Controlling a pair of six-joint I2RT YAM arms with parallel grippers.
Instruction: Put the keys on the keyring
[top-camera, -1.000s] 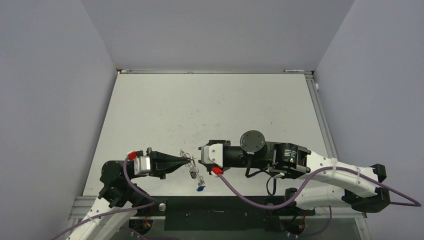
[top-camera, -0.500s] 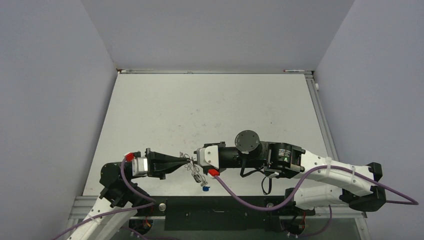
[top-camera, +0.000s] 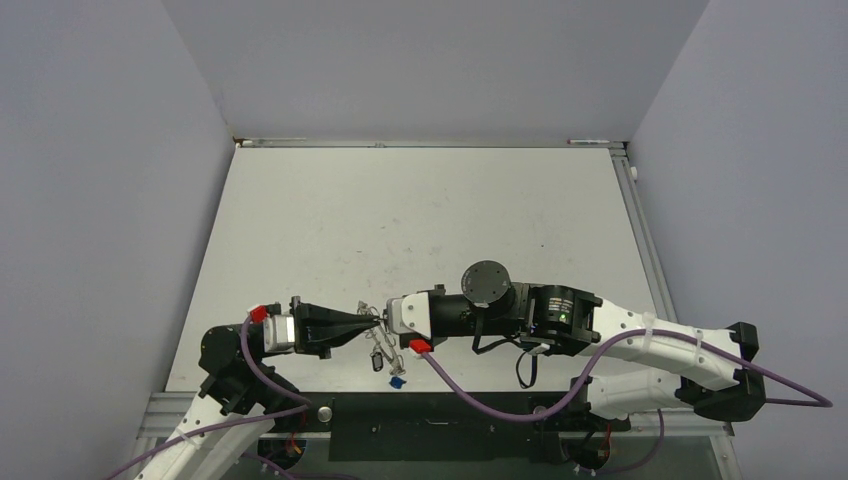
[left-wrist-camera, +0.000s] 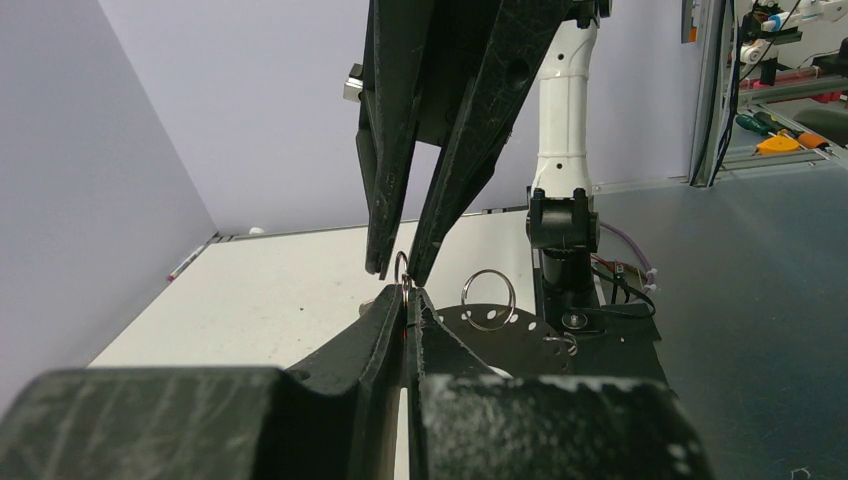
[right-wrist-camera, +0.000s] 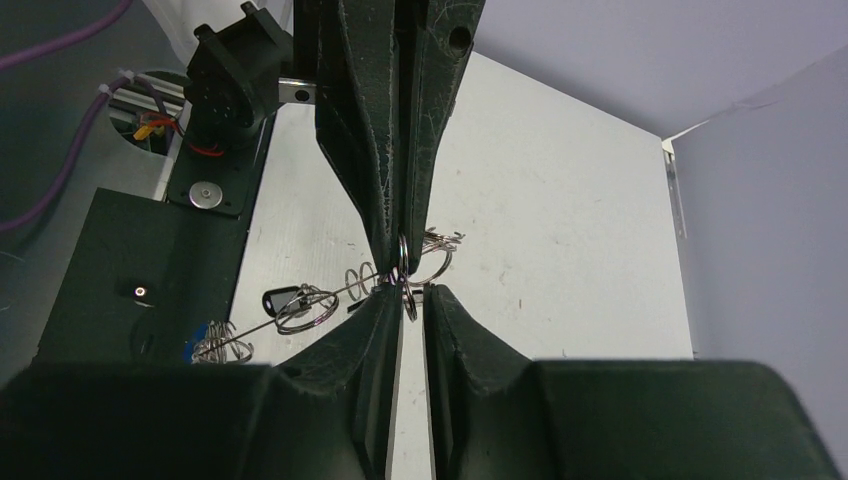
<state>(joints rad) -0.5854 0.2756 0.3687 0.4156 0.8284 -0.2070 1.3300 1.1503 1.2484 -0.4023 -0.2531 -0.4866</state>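
The keyring (top-camera: 376, 328) hangs in the air between my two grippers, near the table's front edge. My left gripper (top-camera: 372, 320) is shut on its rim; in the left wrist view (left-wrist-camera: 405, 292) the ring shows as a thin wire loop in the pinch. My right gripper (top-camera: 388, 316) faces it tip to tip, and its jaws stand a narrow gap apart around a small wire loop (right-wrist-camera: 405, 285). In the right wrist view the keyring is edge-on (right-wrist-camera: 255, 329). A black-tagged key (right-wrist-camera: 283, 298) and a blue-tagged key (right-wrist-camera: 197, 340) hang from it. No yellow tag shows.
The white table (top-camera: 420, 220) stretches behind the grippers, walled by grey panels left, right and back. The black mounting rail (top-camera: 440, 415) with both arm bases runs just below the hanging keys. The right arm's purple cable (top-camera: 470, 385) loops beside the blue tag (top-camera: 397, 381).
The right arm has slid left and its gripper has closed in on the left gripper's tips. The hanging keys have swung slightly left. The left gripper has hardly moved.
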